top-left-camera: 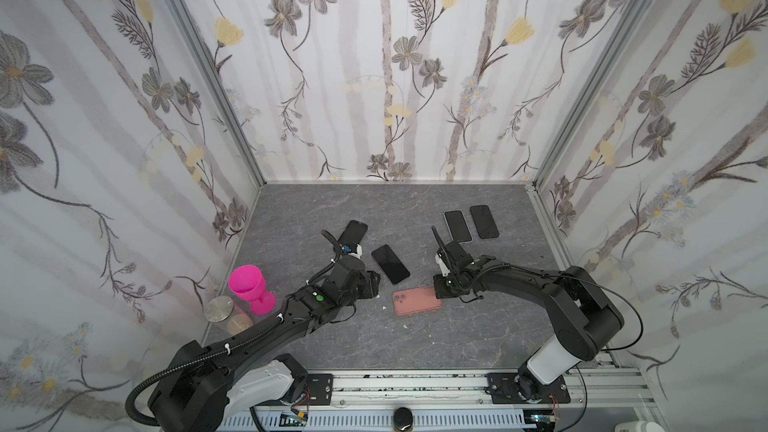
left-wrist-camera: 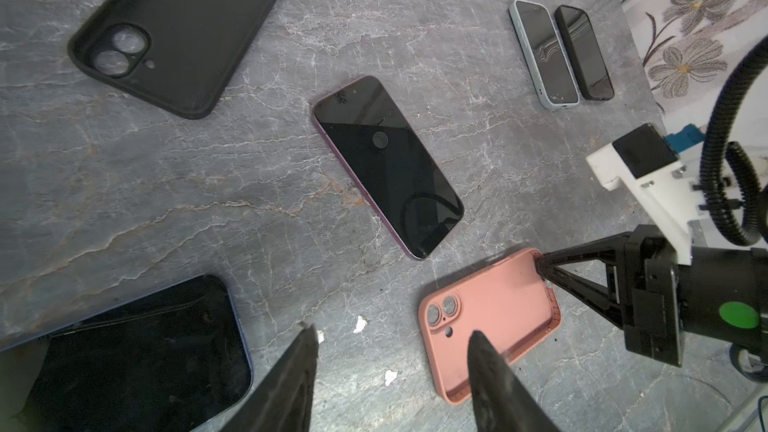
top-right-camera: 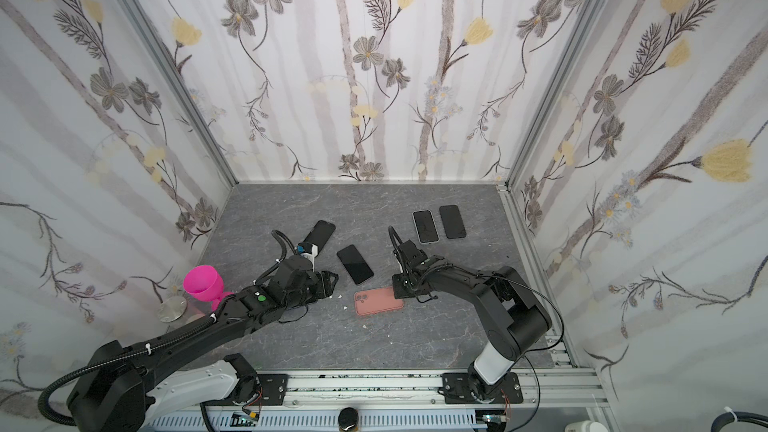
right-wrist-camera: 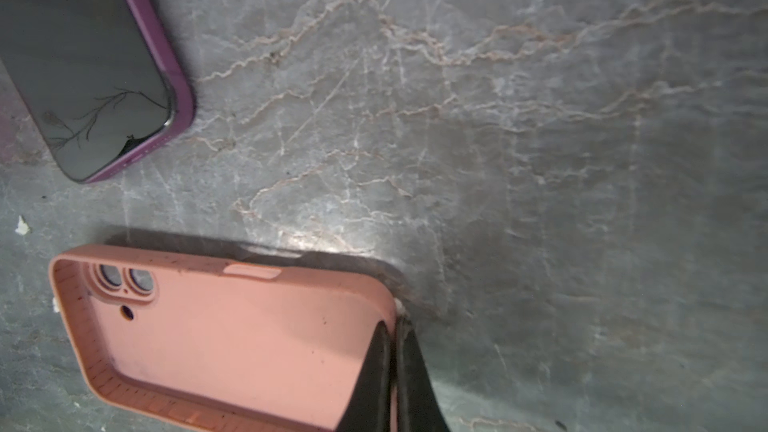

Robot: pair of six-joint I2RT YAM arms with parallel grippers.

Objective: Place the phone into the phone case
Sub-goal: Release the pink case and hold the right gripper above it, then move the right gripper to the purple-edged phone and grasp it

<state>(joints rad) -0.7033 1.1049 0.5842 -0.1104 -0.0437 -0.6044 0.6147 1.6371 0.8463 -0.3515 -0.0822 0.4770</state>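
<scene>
right gripper [right-wrist-camera: 398, 320] is pinched shut on the short end wall of the salmon-pink soft phone case [top-left-camera: 417, 300], which lies open side up on the grey marble-look tabletop [top-left-camera: 457, 338]. left gripper [left-wrist-camera: 392, 330] hangs empty, jaws apart, by the case's camera-hole end. the black-screened phone with a purple rim [top-left-camera: 390, 263] lies flat, screen up, just past the case's far long edge, not touching it. near side of the case is bare tabletop.
</scene>
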